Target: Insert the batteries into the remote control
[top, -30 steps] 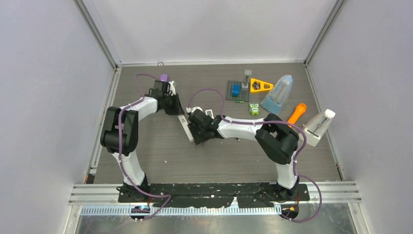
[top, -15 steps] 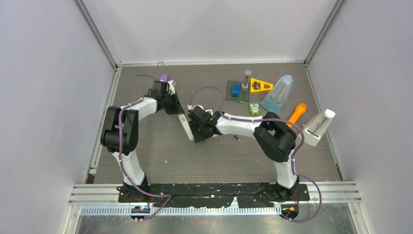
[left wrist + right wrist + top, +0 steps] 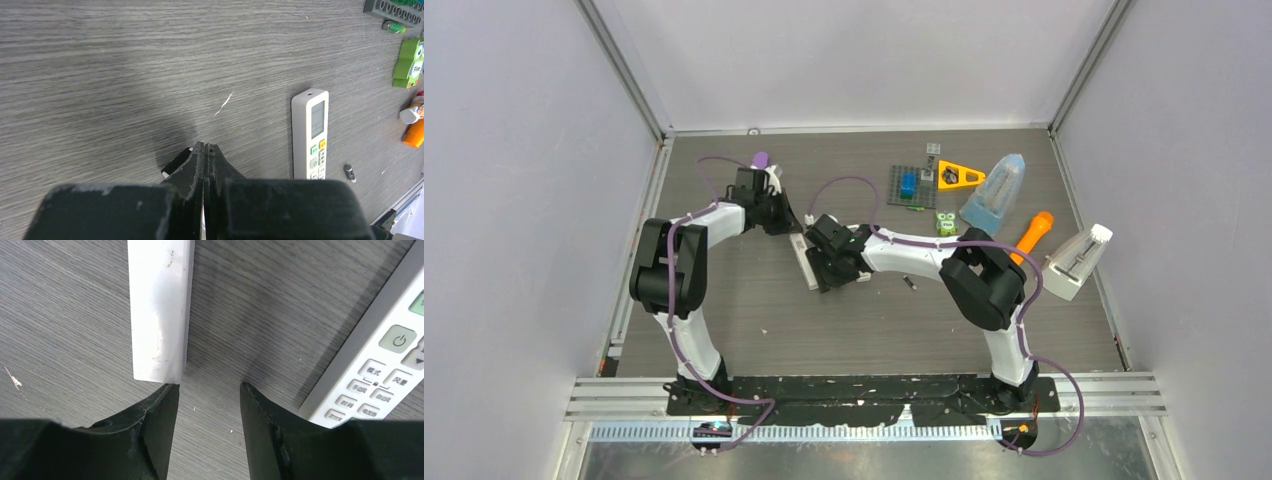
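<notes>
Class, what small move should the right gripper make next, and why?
Probably a small sideways shift toward the plain white bar, to centre its end. The right gripper is open with only table between its fingers, and the bar's end lies just ahead of one finger, off-centre.

Showing a white remote control (image 3: 310,135) lying flat and face up, display window above green, yellow and white buttons. Showing one small blackish battery (image 3: 349,172) lying on its side just beside the button end, not touching it.

Grey wood-grain table (image 3: 874,325), pale walls (image 3: 854,60)
</notes>
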Robot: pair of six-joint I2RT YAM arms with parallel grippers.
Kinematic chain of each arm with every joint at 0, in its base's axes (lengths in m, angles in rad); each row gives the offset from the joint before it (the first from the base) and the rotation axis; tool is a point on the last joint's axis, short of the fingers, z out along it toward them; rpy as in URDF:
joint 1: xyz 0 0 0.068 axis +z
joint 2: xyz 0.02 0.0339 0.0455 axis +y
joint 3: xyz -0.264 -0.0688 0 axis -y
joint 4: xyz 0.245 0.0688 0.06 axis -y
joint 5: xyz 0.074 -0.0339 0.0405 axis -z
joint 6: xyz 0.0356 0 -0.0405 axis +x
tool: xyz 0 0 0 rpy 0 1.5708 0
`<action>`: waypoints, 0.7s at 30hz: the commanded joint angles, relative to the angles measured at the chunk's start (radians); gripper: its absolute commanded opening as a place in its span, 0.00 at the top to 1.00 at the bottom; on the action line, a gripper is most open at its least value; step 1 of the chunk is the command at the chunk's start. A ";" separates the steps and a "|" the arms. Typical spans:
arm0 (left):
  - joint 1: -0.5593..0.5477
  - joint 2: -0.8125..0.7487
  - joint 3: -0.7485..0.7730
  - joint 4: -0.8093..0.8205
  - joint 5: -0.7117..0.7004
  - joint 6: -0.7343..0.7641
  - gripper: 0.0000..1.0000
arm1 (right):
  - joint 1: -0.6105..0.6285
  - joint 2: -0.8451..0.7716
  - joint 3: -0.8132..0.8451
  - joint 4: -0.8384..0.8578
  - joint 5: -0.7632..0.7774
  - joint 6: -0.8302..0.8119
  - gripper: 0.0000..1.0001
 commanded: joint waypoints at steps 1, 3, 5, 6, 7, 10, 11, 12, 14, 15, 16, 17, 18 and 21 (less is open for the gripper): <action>-0.003 -0.022 -0.014 -0.097 0.025 -0.002 1.00 | -0.017 -0.011 -0.033 0.110 0.060 -0.044 0.46; 0.001 -0.037 -0.005 -0.098 0.026 -0.006 0.93 | -0.013 -0.036 -0.058 0.130 0.052 -0.072 0.46; 0.004 -0.055 0.002 -0.095 0.025 -0.010 0.84 | -0.006 -0.061 -0.082 0.154 0.046 -0.104 0.45; 0.005 -0.064 0.008 -0.095 0.026 -0.012 0.81 | -0.001 -0.068 -0.087 0.165 0.038 -0.123 0.45; 0.006 -0.073 0.014 -0.094 0.026 -0.016 0.77 | 0.002 -0.082 -0.098 0.170 0.034 -0.134 0.45; 0.006 -0.094 0.039 -0.099 0.032 -0.022 0.67 | 0.017 -0.107 -0.119 0.191 0.022 -0.176 0.45; 0.006 -0.100 0.047 -0.102 0.034 -0.023 0.64 | 0.019 -0.116 -0.126 0.193 0.022 -0.187 0.45; 0.006 -0.106 0.053 -0.105 0.033 -0.023 0.62 | 0.024 -0.120 -0.129 0.195 0.024 -0.193 0.45; 0.006 -0.117 0.058 -0.106 0.025 -0.020 0.59 | 0.027 -0.133 -0.141 0.197 0.031 -0.190 0.46; 0.006 -0.121 0.060 -0.107 0.018 -0.015 0.57 | 0.028 -0.136 -0.150 0.199 0.033 -0.189 0.45; 0.006 -0.124 0.062 -0.110 0.008 -0.007 0.56 | 0.028 -0.141 -0.154 0.203 0.035 -0.186 0.46; 0.006 -0.123 0.067 -0.117 -0.001 0.001 0.54 | 0.028 -0.143 -0.161 0.205 0.036 -0.181 0.46; 0.006 -0.119 0.075 -0.126 -0.011 0.010 0.53 | 0.028 -0.147 -0.165 0.211 0.036 -0.177 0.46; 0.007 -0.095 0.102 -0.155 -0.025 0.041 0.52 | 0.028 -0.152 -0.182 0.223 0.039 -0.163 0.46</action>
